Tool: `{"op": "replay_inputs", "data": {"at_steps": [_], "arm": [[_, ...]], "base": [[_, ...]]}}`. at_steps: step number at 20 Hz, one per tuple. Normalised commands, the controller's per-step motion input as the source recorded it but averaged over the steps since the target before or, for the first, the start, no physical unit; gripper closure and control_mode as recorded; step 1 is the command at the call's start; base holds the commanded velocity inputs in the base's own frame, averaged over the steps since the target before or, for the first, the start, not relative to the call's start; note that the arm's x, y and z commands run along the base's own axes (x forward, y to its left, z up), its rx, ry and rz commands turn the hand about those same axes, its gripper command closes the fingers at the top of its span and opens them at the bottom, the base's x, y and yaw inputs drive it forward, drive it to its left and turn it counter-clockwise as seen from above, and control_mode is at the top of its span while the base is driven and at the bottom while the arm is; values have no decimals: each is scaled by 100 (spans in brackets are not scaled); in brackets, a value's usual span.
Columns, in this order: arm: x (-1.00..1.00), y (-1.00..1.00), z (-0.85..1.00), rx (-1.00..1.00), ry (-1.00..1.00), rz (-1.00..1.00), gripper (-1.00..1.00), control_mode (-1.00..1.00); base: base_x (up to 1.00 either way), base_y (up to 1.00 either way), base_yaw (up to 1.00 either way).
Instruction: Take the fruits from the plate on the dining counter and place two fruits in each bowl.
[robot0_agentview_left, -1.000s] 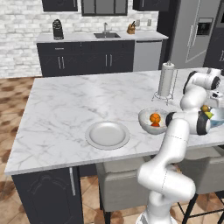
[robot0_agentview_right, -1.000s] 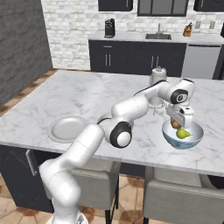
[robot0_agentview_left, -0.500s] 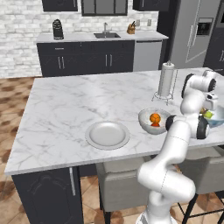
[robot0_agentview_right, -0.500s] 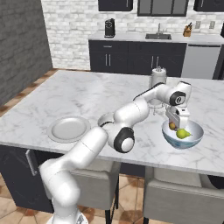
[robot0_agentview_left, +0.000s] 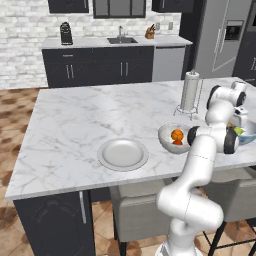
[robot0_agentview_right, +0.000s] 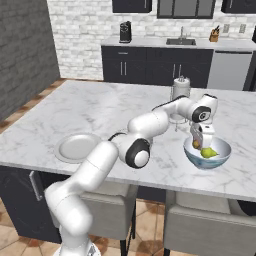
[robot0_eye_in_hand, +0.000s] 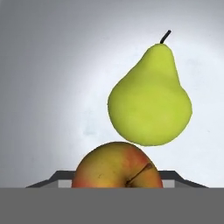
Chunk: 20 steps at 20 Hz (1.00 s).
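The claw (robot0_agentview_right: 199, 145) hangs over the light blue bowl (robot0_agentview_right: 220, 155) near the right end of the marble desk (robot0_agentview_left: 75, 120), clamped on a brownish-red apple (robot0_eye_in_hand: 117, 165) that sits between its tips. Just beyond the apple, a yellow-green pear (robot0_eye_in_hand: 150, 98) lies on the bowl's pale inside, stem pointing away. The speckled bowl (robot0_agentview_left: 165, 137) stands beside it on the desk, holding an orange (robot0_agentview_left: 177, 135) and a red-orange fruit (robot0_agentview_left: 177, 143). The flat plate (robot0_agentview_left: 122, 154) lies further left, nearer the front edge. A paper towel holder (robot0_agentview_left: 189, 93) stands behind the bowls.
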Motion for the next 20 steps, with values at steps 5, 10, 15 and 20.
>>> {"op": "replay_inputs", "data": {"at_steps": [5, 10, 15, 20], "arm": [[-14, -11, 16, 0, 0, -5, -100, -100], [-18, -4, 32, 0, 0, -5, -100, -100], [-25, 2, 54, 0, 0, -1, -100, -100], [-68, 37, 41, 0, -6, 3, -100, -100]], "base": [[0, 0, 0], [0, 0, 0], [0, 0, 0], [0, 0, 0]]}}
